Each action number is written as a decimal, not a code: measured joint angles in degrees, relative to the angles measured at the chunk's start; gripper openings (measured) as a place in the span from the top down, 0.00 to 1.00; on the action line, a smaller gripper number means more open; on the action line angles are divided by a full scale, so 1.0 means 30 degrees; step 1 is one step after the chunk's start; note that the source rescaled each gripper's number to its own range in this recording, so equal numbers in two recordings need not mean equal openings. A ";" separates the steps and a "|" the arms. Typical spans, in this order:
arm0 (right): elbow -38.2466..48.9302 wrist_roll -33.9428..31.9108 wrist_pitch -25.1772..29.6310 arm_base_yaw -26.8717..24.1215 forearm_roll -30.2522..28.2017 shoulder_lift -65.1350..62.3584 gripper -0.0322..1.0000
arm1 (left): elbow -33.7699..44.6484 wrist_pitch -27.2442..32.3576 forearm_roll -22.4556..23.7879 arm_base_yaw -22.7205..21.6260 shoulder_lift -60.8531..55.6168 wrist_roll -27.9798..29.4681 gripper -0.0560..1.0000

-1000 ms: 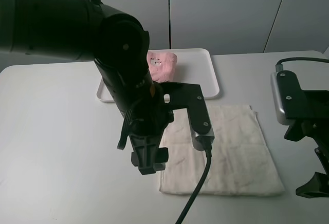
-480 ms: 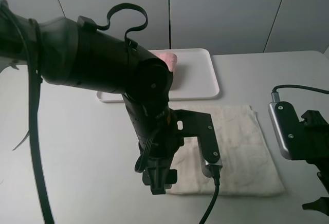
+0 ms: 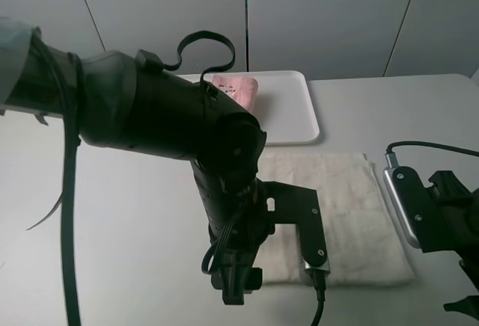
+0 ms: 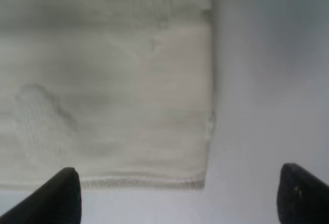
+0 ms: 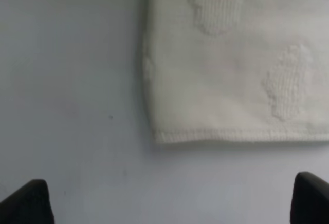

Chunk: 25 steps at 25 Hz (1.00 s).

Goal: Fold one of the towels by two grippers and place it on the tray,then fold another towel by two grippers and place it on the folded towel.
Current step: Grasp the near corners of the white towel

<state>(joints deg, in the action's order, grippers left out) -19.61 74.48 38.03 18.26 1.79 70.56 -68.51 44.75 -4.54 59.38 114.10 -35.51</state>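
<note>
— Where's the cream towel (image 3: 344, 214)?
— It's flat on the table (image 3: 135, 229), just in front of the white tray (image 3: 296, 120). The pink towel (image 3: 238, 93) lies on that tray.
— And the grippers?
— I see the left gripper (image 4: 177, 196) spread wide over one near corner and the right gripper (image 5: 169, 201) spread over the other. Neither holds anything.

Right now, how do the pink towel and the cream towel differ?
Colour: the pink towel is pale pink, the cream towel off-white.
Place: the pink towel sits on the tray, the cream towel on the table in front of it.
Pose: the pink towel is gathered into a compact bundle, the cream towel lies spread flat and covers far more area.
Both are soft cloth towels.
</note>
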 joint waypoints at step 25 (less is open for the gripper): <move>0.0000 0.2186 -0.1898 0.0000 0.0230 0.2051 0.00 | 0.0660 -0.0989 0.0441 0.1404 0.0913 0.0321 0.01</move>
<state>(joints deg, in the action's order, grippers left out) -19.61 81.03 32.34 18.26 2.48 76.71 -66.53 41.78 -3.22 63.60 116.83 -34.54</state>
